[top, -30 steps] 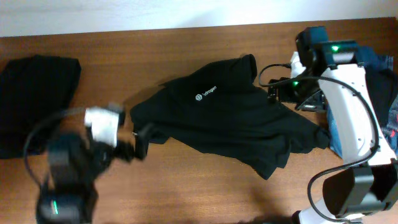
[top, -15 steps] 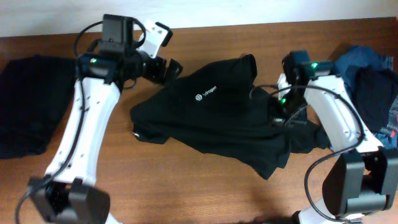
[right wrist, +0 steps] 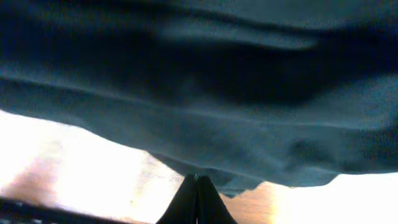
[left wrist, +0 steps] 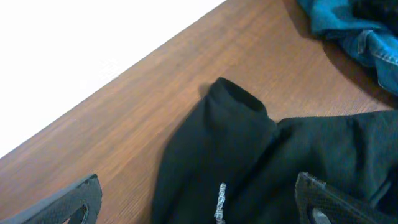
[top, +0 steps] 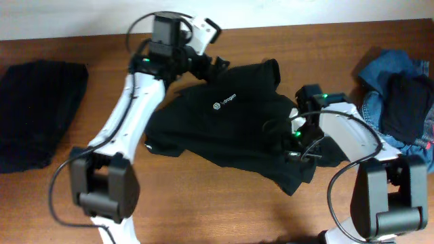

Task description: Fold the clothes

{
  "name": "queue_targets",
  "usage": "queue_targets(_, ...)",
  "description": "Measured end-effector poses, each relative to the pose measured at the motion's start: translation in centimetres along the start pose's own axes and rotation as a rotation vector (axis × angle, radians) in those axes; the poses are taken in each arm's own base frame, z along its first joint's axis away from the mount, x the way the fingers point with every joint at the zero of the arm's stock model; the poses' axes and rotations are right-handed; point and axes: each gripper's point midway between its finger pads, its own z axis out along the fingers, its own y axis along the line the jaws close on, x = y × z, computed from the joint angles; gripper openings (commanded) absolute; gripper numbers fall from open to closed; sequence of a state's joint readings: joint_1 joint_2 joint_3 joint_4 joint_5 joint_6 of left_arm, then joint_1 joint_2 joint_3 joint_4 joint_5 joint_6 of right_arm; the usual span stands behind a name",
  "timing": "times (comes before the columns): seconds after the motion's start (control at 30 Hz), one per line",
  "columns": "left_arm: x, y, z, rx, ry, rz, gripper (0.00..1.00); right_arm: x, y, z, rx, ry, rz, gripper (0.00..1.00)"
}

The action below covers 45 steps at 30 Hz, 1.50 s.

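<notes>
- A black garment (top: 41, 108) lies far left on the table (top: 203, 203).
- My left gripper (top: 220, 66) hovers at the T-shirt's top edge, fingers wide apart.
- The black T-shirt (top: 230, 125) lies rumpled mid-table, logo up.
- My right gripper (right wrist: 196, 186) sits on its right side, fingers together at a hem. I can't tell whether cloth is pinched.
- The denim piece (top: 386, 74) is bunched far right.

Left arm (top: 129, 112): long white links, black motor joints, white housing at the wrist, black cable looping off the top, one green light. Right arm (top: 356, 129): same white shells, black joints, thin black cables, two green lights. Left pincer (left wrist: 198, 190): black fingers (left wrist: 68, 200), pale-edged. Right pincer (right wrist: 196, 194): black, tapering to a point.
</notes>
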<state>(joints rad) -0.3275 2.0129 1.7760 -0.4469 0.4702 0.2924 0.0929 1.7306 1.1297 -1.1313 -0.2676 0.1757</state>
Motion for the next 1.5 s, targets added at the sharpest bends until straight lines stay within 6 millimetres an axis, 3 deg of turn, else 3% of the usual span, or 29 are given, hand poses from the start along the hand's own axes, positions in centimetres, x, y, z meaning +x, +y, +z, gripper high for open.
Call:
queue_targets(0.03, 0.3, -0.3, 1.0, 0.011, 0.002, 0.005, 0.98, 0.3, 0.2, 0.3, 0.001, 0.008, -0.007, 0.04)
queue_targets(0.13, 1.6, -1.0, 3.9, 0.037, 0.013, 0.013, 0.83, 0.6, 0.9, 1.0, 0.001, 0.013, -0.032, 0.04)
queue_targets(0.3, 3.7, -1.3, 7.5, 0.060, 0.022, 0.023, 0.75, 0.6, 2.5, 1.6, 0.004, -0.001, -0.081, 0.04)
queue_targets(0.43, 4.8, -1.2, 9.2, 0.066, 0.027, 0.021, 0.41, 1.1, 3.5, 2.0, 0.012, 0.006, -0.114, 0.04)
queue_targets(0.6, 6.0, -1.2, 10.7, 0.073, 0.033, 0.027, 0.16, 1.8, 3.8, 2.7, 0.034, 0.021, -0.126, 0.04)
queue_targets(0.73, 7.2, -1.4, 11.3, 0.071, 0.068, 0.013, 0.02, 2.0, 3.3, 3.2, 0.055, 0.024, -0.123, 0.04)
queue_targets(0.83, 8.6, -1.7, 11.0, 0.052, 0.174, -0.007, 0.00, 2.0, 3.0, 3.6, 0.065, 0.021, -0.123, 0.04)
queue_targets(0.93, 8.3, -2.5, 10.3, 0.037, 0.258, 0.003, 0.00, 1.5, 3.0, 3.6, 0.067, 0.000, -0.128, 0.04)
queue_targets(1.17, 1.9, -4.7, 8.5, 0.016, 0.222, 0.092, 0.00, 0.9, 2.7, 3.6, 0.088, -0.028, -0.133, 0.04)
queue_targets(1.37, 2.3, -5.4, 9.3, 0.023, 0.233, 0.109, 0.00, 0.9, 2.4, 3.7, 0.107, -0.030, -0.130, 0.04)
queue_targets(1.5, 3.4, -4.9, 11.0, 0.019, 0.234, 0.113, 0.00, 0.9, 2.3, 3.7, 0.109, -0.031, -0.129, 0.04)
